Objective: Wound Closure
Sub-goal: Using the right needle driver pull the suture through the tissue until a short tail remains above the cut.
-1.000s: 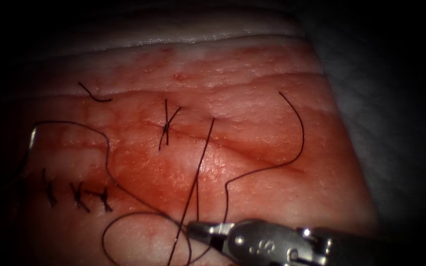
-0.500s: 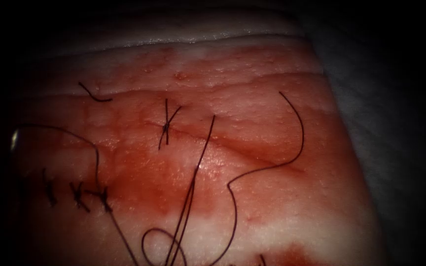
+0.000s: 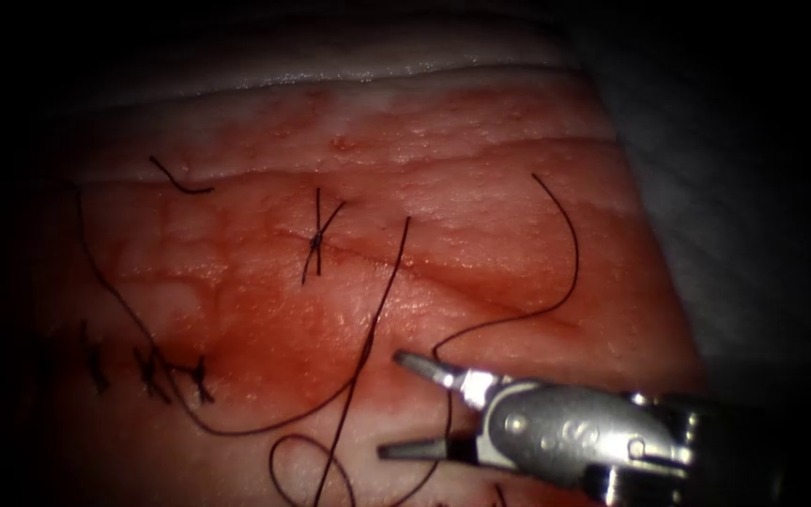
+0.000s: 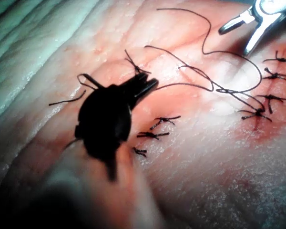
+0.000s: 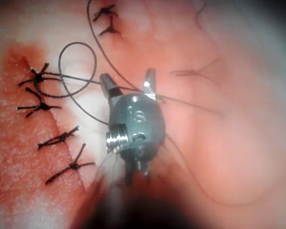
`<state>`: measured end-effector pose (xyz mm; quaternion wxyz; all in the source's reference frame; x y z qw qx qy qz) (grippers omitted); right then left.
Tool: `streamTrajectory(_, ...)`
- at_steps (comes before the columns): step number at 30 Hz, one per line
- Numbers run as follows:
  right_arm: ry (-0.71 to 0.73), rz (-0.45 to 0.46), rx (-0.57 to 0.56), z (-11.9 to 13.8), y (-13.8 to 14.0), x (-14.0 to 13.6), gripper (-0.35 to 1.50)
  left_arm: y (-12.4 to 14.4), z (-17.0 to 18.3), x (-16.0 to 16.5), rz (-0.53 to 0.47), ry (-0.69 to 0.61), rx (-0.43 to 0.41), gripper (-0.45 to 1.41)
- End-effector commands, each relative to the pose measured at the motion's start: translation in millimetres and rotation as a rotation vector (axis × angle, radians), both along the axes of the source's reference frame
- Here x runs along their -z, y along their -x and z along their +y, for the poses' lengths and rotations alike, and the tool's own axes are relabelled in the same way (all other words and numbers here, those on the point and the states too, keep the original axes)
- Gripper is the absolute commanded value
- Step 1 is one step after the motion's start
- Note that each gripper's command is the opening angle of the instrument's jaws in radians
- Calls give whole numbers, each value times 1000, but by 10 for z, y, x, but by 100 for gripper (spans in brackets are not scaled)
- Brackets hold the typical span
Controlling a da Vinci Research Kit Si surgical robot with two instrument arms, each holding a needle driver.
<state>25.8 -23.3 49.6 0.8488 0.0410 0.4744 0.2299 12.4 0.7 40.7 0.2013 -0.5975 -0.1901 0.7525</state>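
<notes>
The left hand [image 4: 150, 86] shows dark in its wrist view, low over the tissue [image 3: 481, 188] beside knotted stitches [image 3: 147, 371]; whether its jaws grip anything cannot be told. Loose thread [image 3: 368, 329] curls across the tissue, past a single knot [image 3: 316, 239] on the cut [image 3: 443, 277]. Right of that, the right hand [image 3: 396, 404] hovers with jaws apart, holding nothing, a strand of thread lying between them. The needle's place cannot be told.

Right gripper [image 3: 389, 404] jaws spread wide, empty; left gripper [image 4: 150, 85] dark, jaws apparently together.
</notes>
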Motion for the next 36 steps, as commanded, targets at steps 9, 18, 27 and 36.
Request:
streamTrajectory(9, -83, -115, 1, 5, -21, -109, 91, 9, 2, -12, 3, 1, 3, -45)
streamTrajectory(18, -156, -133, 22, -3, -43, -144, 90, 10, 2, -11, 2, 1, 3, -45)
streamTrajectory(27, -162, -121, 40, 2, -57, -140, 16, 12, 2, -11, -5, 0, 1, -45)
streamTrajectory(36, -133, -169, 13, -5, -36, -134, -35, 14, 1, -11, -5, 7, 4, -45)
